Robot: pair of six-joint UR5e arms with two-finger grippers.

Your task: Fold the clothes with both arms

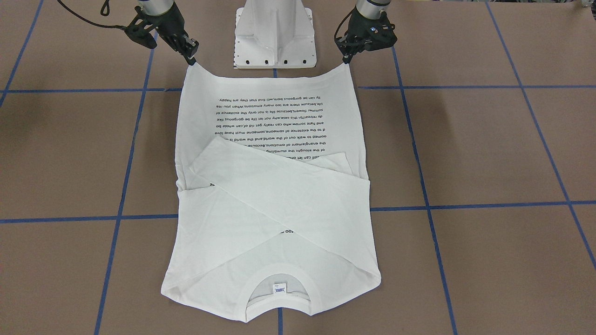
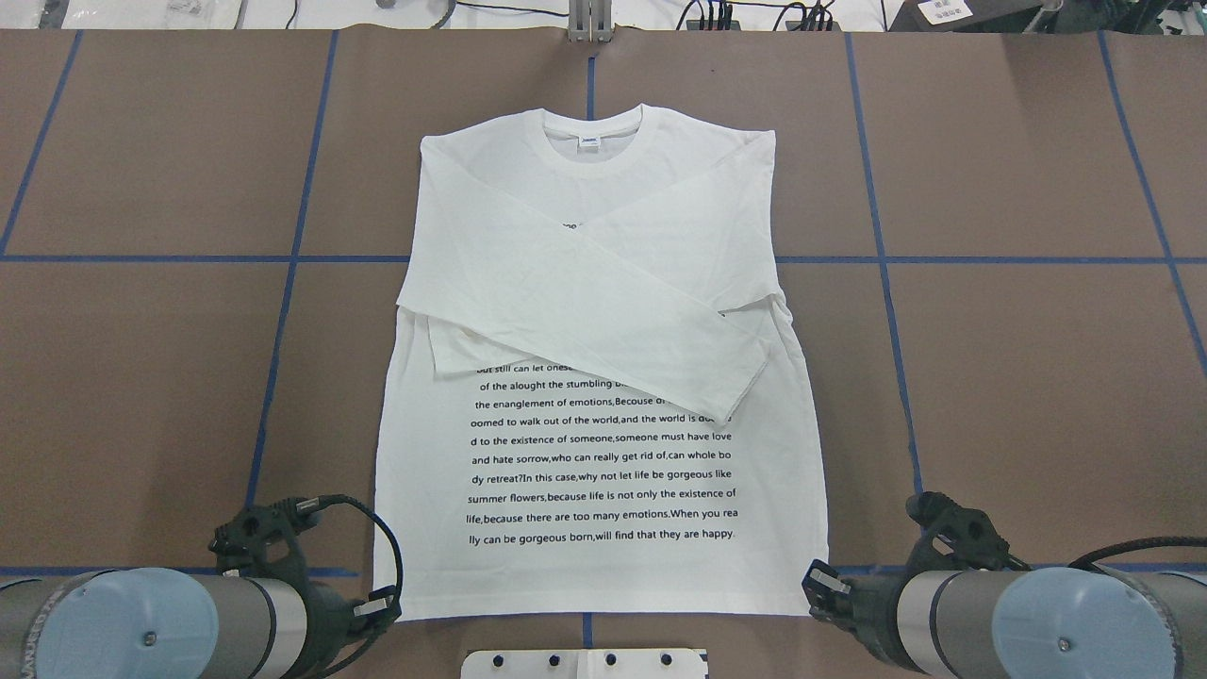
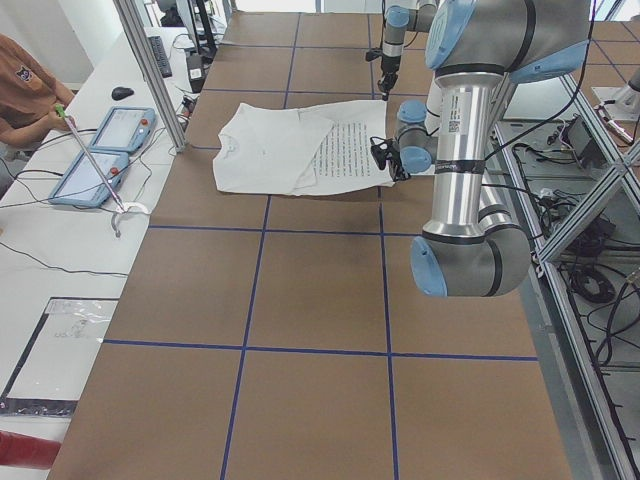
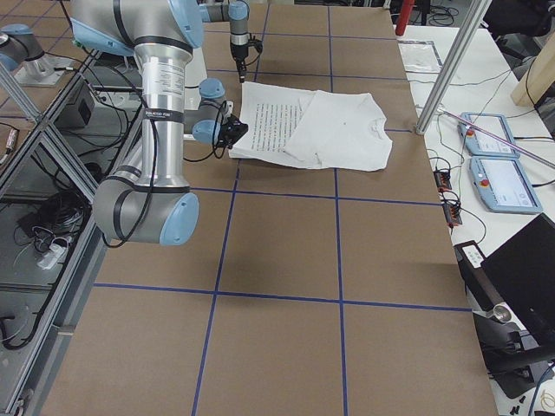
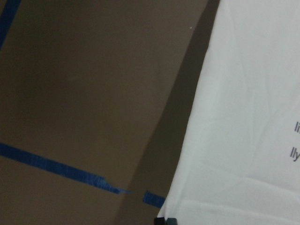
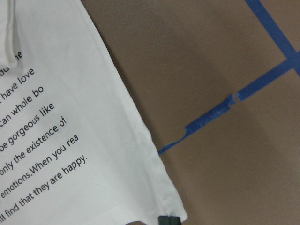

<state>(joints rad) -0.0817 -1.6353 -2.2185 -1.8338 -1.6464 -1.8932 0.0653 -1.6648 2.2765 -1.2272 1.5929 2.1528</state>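
Note:
The white long-sleeved T-shirt (image 2: 603, 311) lies face up on the brown table, collar (image 2: 594, 141) far from the robot. Both sleeves are folded across the chest, and the black text block (image 2: 603, 462) shows below them. My left gripper (image 2: 382, 604) is shut on the near left hem corner, which also shows in the front-facing view (image 1: 347, 59). My right gripper (image 2: 818, 577) is shut on the near right hem corner, also in the front-facing view (image 1: 191, 59). The hem between the two corners sags slightly. In each wrist view only the closed fingertips (image 6: 168, 220) show, at the cloth's corner.
The white pedestal base (image 1: 274, 37) stands between the arms, just behind the hem. Blue tape lines (image 2: 877, 259) grid the brown table. Tablets (image 3: 100, 150) and an operator sit beyond the far edge.

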